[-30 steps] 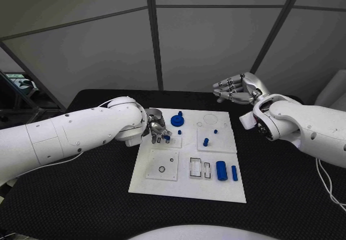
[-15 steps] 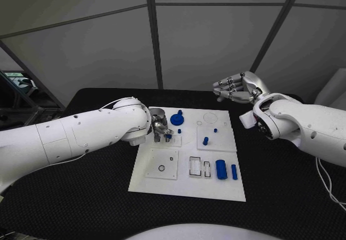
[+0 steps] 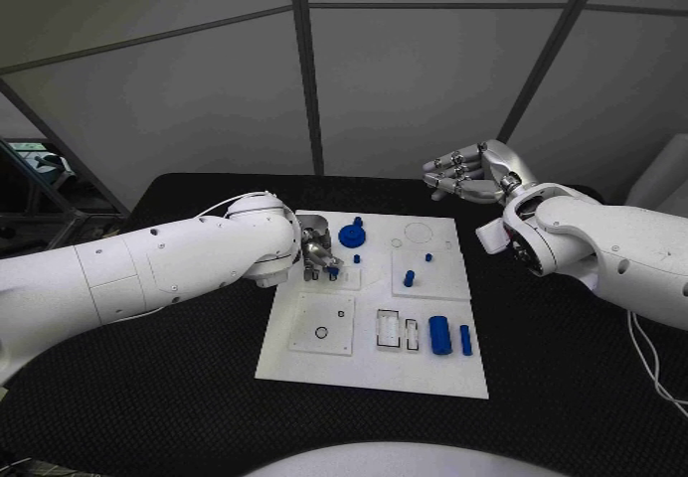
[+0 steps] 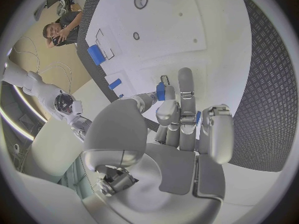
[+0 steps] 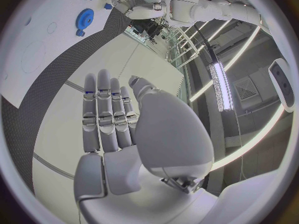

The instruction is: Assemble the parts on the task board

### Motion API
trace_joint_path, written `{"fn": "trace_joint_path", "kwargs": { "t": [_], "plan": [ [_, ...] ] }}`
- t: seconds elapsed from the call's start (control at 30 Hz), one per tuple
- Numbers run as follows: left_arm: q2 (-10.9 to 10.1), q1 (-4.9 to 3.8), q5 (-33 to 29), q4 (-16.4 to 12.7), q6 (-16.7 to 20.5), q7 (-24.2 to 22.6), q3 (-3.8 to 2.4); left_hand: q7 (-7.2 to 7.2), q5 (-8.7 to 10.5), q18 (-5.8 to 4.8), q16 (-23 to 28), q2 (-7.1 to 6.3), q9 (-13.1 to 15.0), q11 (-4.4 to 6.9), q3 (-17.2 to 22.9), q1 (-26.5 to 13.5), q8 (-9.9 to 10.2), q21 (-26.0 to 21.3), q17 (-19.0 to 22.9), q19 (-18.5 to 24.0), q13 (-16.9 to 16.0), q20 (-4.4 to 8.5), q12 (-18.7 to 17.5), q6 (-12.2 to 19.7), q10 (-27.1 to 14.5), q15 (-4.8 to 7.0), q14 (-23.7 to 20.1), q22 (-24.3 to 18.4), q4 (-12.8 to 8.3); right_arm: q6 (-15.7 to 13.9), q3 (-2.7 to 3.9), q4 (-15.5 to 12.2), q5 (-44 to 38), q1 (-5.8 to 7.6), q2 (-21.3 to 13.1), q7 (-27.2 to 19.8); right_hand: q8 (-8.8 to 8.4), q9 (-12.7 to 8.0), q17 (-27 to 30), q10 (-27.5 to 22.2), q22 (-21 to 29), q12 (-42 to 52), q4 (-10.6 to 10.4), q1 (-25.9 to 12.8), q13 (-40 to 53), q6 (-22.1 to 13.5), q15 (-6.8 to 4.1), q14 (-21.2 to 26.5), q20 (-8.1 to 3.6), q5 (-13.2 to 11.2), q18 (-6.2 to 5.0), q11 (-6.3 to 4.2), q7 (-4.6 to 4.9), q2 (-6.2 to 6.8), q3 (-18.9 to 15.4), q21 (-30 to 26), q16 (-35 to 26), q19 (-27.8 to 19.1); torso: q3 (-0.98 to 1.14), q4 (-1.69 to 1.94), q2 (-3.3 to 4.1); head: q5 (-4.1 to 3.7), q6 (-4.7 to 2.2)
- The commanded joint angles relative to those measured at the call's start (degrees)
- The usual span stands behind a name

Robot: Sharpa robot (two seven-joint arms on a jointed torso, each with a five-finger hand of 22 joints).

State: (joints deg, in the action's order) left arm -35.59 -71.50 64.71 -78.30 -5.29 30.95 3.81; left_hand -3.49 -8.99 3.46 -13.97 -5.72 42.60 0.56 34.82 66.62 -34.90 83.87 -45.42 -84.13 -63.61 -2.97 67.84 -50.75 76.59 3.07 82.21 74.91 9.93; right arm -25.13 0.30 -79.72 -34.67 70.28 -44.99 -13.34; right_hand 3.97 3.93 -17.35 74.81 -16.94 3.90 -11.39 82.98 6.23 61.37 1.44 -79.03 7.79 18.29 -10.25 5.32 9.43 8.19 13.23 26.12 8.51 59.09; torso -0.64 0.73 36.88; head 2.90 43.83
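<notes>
The white task board lies mid-table. My left hand hovers over its far left part, next to the blue gear. In the left wrist view this hand pinches a small blue part between thumb and a finger, just above the board. Small blue pegs stand in the right-hand plate. A thick blue cylinder and a thin blue pin lie near the board's right edge. My right hand is raised beyond the far edge, holding nothing; its fingers are stretched out side by side.
Rectangular slots and a small round hole sit in the near half of the board. A round recess is at the far right. Black table surrounds the board.
My left hand has sunk slightly, with the small blue part still in its fingers. The right hand has stayed put.
</notes>
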Motion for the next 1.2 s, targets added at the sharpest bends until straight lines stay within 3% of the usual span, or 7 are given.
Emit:
{"fn": "trace_joint_path", "kwargs": {
  "t": [0.03, 1.2],
  "plan": [
    [0.0, -0.05, 1.7, 0.0, -1.9, 0.6, -0.01, 0.01, -0.18, -1.41, 0.3, 0.15, 0.1, -0.03, 7.2, -0.1, -0.3, 0.2, -0.1, -2.2, 0.1, 0.1, 0.0, 0.5, 0.0, 0.11, 0.4, 6.0, -6.9, 0.5, 0.04, 0.0, -0.2, 0.11, 0.1, -0.3, -0.18, -0.1, 0.1, -0.5, 0.0, -0.3, -0.1, -0.5, -0.1, -0.3, 0.45, -0.1, 0.5, 0.1, -0.12, -0.03, 0.22, 0.16, -0.3, -0.2, -0.1, 0.0, -0.01, 0.05, -0.03, 0.05, 0.03],
    [-0.5, 0.25, 2.0, -0.8, -4.5, 0.8, 0.39, 0.1, -0.71, -1.47, 0.4, -0.25, 0.8, 0.03, 7.9, -1.0, -0.8, 0.4, -0.2, -2.3, 0.2, 0.12, 0.1, 0.6, 0.0, 0.13, 0.5, 6.3, -7.8, 1.1, 0.03, 0.4, -0.2, 0.1, 0.3, -0.2, -0.16, -0.1, 0.1, -0.5, 0.2, -0.3, -0.3, -1.0, -0.2, -0.3, 0.51, -0.2, 0.59, 0.2, -0.14, 0.01, 0.24, 0.08, -0.4, -0.5, -0.4, 0.1, 0.02, 0.03, -0.05, 0.26, 0.04]
  ]
}}
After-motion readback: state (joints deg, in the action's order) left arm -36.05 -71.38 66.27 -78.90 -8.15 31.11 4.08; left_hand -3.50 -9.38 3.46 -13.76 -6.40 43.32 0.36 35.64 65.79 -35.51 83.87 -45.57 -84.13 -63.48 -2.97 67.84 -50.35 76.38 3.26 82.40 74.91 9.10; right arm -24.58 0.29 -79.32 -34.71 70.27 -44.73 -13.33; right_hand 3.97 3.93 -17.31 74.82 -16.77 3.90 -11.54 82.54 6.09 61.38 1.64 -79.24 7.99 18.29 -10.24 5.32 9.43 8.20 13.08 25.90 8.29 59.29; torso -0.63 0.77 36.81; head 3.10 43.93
